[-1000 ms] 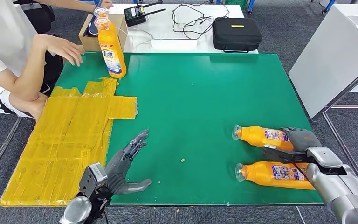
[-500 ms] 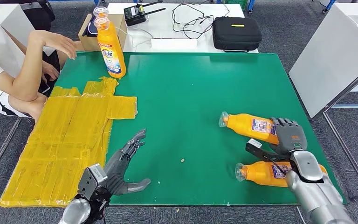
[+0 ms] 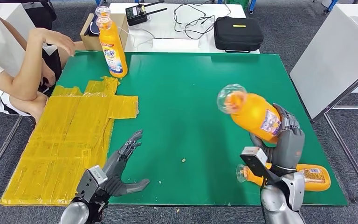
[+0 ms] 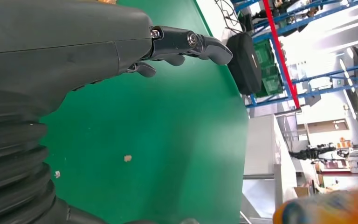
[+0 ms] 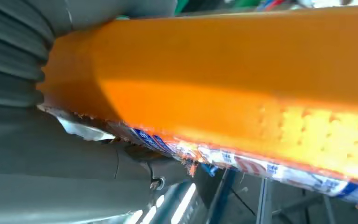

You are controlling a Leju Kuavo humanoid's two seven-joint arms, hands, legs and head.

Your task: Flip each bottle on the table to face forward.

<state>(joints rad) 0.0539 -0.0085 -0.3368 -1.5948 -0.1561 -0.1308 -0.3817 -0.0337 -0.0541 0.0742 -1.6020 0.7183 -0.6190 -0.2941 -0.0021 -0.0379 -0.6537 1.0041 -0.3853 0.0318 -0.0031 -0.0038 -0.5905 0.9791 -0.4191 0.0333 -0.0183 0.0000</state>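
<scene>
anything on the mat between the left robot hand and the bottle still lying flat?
Head view: between the left robot hand and the lying bottle the green mat is bare except for a small crumb. The left wrist view shows that crumb too.

We saw our left hand (image 4: 98,51) held over the green table (image 4: 168,140), its dark fingers (image 4: 196,44) stretched out and holding nothing; a small pale crumb (image 4: 127,158) lay on the green surface; a black case (image 4: 242,63) sat past the table's far edge; a blurred orange bottle (image 4: 331,210) showed at the picture's corner.
</scene>
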